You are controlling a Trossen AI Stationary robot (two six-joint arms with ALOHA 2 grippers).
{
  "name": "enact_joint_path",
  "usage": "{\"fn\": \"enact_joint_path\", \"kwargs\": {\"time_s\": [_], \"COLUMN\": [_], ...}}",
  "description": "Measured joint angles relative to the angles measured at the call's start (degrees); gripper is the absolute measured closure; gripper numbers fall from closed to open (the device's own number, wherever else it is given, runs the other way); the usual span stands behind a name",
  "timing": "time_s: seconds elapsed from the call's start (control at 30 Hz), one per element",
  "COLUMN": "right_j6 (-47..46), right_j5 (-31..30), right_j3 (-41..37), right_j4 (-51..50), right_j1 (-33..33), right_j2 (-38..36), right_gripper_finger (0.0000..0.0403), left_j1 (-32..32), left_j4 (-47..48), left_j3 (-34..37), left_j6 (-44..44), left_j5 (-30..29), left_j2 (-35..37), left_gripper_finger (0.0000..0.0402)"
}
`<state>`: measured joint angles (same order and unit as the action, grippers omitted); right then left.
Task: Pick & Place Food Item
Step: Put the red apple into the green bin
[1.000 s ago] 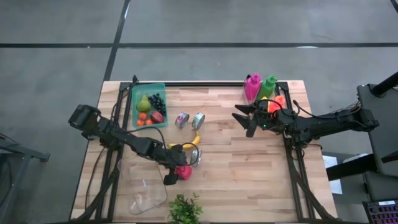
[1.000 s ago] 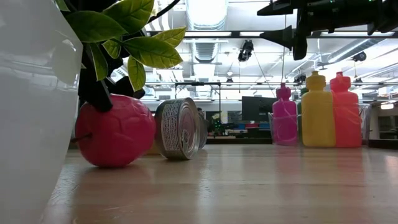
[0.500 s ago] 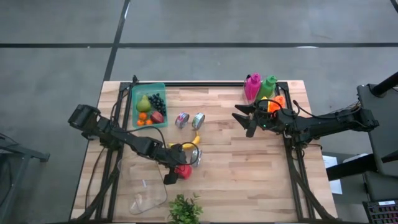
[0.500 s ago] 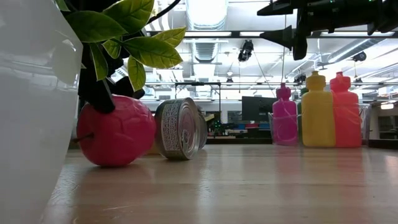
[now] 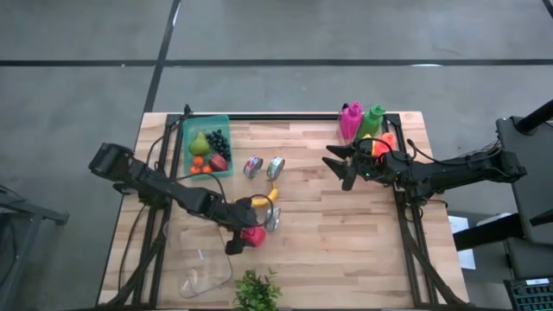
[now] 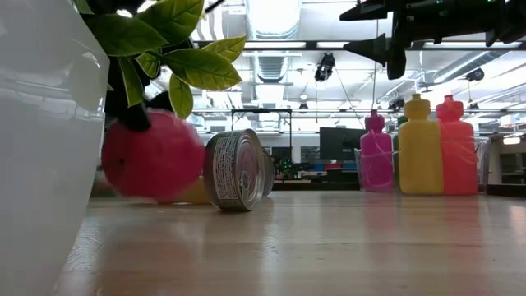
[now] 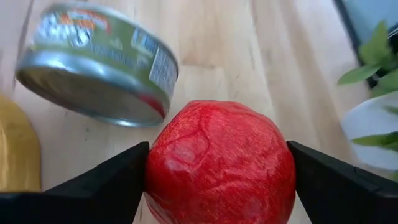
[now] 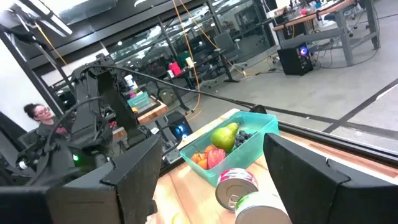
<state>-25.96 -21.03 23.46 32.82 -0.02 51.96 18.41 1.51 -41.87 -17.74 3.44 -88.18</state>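
A red apple [image 7: 221, 165] sits between the fingers of my left gripper [image 5: 249, 234], which is shut on it, near the table's front left. In the low view the apple [image 6: 152, 160] hangs just above the wood, beside a tin can [image 6: 238, 168] lying on its side. A yellow banana [image 5: 266, 197] lies just beyond the can [image 5: 273, 218]. My right gripper [image 5: 335, 166] waits open in the air at the far right, holding nothing. My left gripper pinches the apple between its two fingers, one on each opposite side [image 7: 152, 168]. The fingers slant down at it from the table's left. The apple is lifted a little off the table.
A green tray [image 5: 207, 118] of fruit stands at the far left, with two more cans [image 5: 263, 167] beside it. Coloured bottles [image 5: 361, 121] stand at the far right. A potted plant [image 5: 257, 292] and a clear container [image 5: 207, 272] sit at the near edge.
My left gripper has risen a little with the apple, which has come up off the table beside the can. The can and banana have stayed in place.
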Motion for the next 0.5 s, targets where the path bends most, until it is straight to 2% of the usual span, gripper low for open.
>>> {"fn": "enact_joint_path", "kwargs": {"time_s": [0.37,0.5], "right_j6": [-0.01,-0.01], "right_j5": [0.00,0.00], "right_j3": [0.00,0.00], "right_j4": [0.03,0.02], "right_j1": [0.00,0.01], "right_j2": [0.00,0.00], "right_gripper_finger": [0.0126,0.0126], "left_j1": [-0.14,-0.15], "left_j4": [1.88,3.73], "left_j3": [-0.09,-0.15], "left_j6": [-0.82,-5.11], "left_j5": [-0.79,-6.42], "left_j2": [10.48,14.73], "left_gripper_finger": [0.0048,0.0048]}}
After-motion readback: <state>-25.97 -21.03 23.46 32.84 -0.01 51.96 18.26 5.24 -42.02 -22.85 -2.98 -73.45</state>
